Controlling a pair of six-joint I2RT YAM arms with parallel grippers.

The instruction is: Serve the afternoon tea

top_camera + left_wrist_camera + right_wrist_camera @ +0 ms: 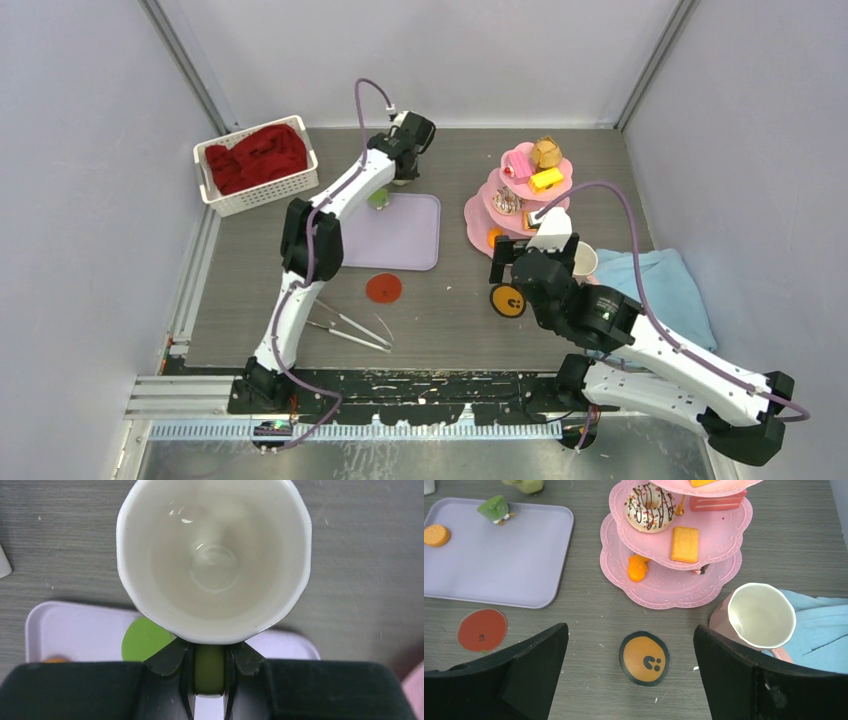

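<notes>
Yellow-green mug (214, 560), glossy cream inside, handle clamped in left end effector (210, 656), right end effector (630, 632) apart

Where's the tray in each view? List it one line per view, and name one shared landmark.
Top external: the tray is at centre, left of the stand.
Left wrist: lower left, partly covered by the mug.
Right wrist: upper left.
Landmark: the mug by the tray's far edge. It is at the top edge of the right wrist view, and mostly under the left gripper from above.
</notes>
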